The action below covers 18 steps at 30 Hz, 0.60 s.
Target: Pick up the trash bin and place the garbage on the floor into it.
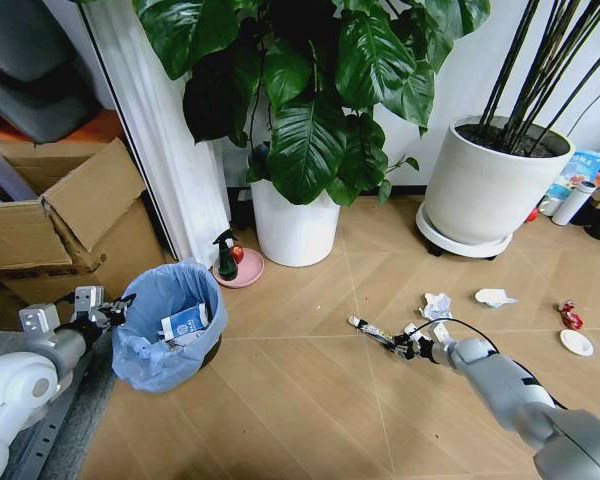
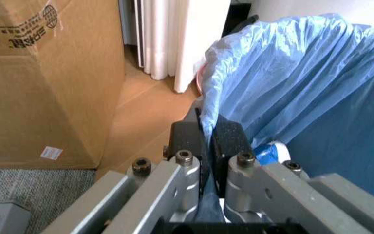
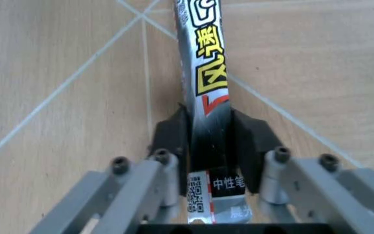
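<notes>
Floor: light wood boards laid in a diagonal pattern, with pale seams. Far wall: plain white with a dark skirting strip. White curtain hangs to the floor at far left. Cardboard boxes stand left of it, flaps open. Grey carpet covers the near left corner. Two white plant pots stand against the wall, the right one larger. Lighting even and bright.

Our left gripper sits at the frame's lower left, arm reaching in from the corner, pads pinched tight together. Our right gripper extends from the lower right toward centre, partly open and closing around a pen wrapper.
</notes>
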{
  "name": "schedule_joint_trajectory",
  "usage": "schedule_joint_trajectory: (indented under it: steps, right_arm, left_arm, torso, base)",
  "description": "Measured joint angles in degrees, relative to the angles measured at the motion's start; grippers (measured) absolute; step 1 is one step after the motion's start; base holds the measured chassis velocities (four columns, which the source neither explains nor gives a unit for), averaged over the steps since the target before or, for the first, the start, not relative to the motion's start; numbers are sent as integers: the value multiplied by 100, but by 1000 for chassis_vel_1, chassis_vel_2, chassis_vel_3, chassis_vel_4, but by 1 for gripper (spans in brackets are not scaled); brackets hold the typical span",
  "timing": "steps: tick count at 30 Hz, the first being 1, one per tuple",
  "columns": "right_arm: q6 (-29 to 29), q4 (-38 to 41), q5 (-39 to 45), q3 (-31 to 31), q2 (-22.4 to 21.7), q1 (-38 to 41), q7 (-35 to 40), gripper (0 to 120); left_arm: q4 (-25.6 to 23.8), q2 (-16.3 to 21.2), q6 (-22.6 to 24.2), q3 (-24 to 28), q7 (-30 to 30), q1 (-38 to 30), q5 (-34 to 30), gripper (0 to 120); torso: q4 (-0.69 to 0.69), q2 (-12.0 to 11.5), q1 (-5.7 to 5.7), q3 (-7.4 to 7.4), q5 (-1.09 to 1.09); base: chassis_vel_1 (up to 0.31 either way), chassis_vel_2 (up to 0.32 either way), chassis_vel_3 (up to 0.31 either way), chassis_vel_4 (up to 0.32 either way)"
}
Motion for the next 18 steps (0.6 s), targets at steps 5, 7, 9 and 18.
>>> schedule_joint_trajectory:
  steps: [5, 7, 9, 18]
  right_arm:
    - [-12, 30, -1, 4, -56, -24, -12, 4]
    - [-17, 39, 1, 8, -64, -32, -15, 0]
    - [-19, 51, 6, 12, -70, -41, -16, 0]
    - [38, 703, 696, 18, -265, -142, -205, 0]
  left_arm:
    - [-5, -5, 0, -17, 0, 18, -3, 0]
    - [-5, -8, 0, -19, 0, 20, -3, 0]
    - [-7, -14, 0, -19, 0, 21, -3, 0]
    - [-31, -29, 0, -5, 0, 56, 1, 0]
  torso:
    - [-3, 0, 0, 1, 0]
    - [-3, 0, 0, 1, 0]
    - [-2, 0, 0, 1, 0]
    - [-3, 0, 1, 1, 1]
  base:
    - [0, 0, 0, 0]
    - [0, 0, 0, 0]
    - [0, 0, 0, 0]
    - [0, 0, 0, 0]
